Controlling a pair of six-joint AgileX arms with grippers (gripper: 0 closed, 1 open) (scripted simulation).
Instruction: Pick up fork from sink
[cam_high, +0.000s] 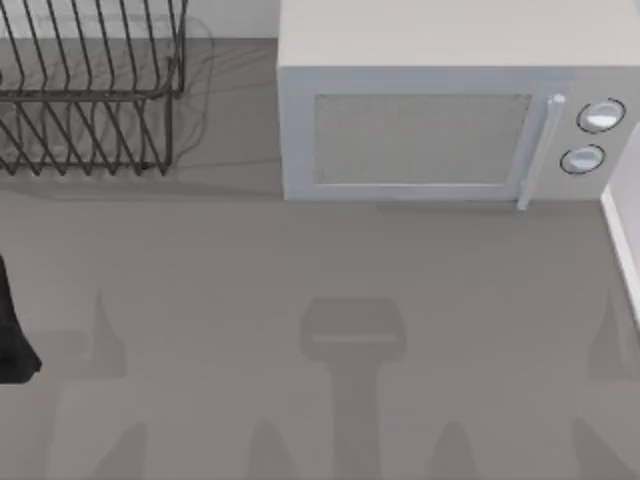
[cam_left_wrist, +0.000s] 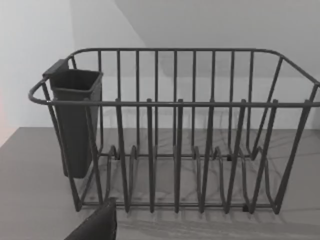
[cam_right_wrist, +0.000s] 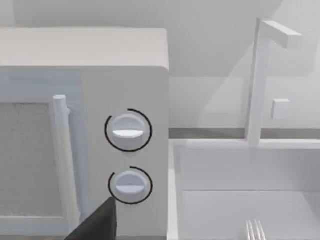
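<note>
The fork (cam_right_wrist: 255, 230) lies in the white sink (cam_right_wrist: 235, 167); in the right wrist view just its silver tines show at the picture's lower edge. A dark part of my right gripper (cam_right_wrist: 97, 224) shows in front of the microwave's knobs, well short of the sink and the fork. In the top view the sink's white rim (cam_high: 624, 240) runs along the table's right edge. My left arm (cam_high: 12, 330) is a black shape at the table's left edge, and a dark part of my left gripper (cam_left_wrist: 97, 225) faces the dish rack.
A white microwave (cam_high: 440, 110) stands at the back, its handle and two knobs (cam_high: 598, 116) toward the sink. A dark wire dish rack (cam_high: 85, 90) with a cutlery cup (cam_left_wrist: 76, 120) stands at the back left. A white faucet (cam_right_wrist: 262, 75) rises behind the sink.
</note>
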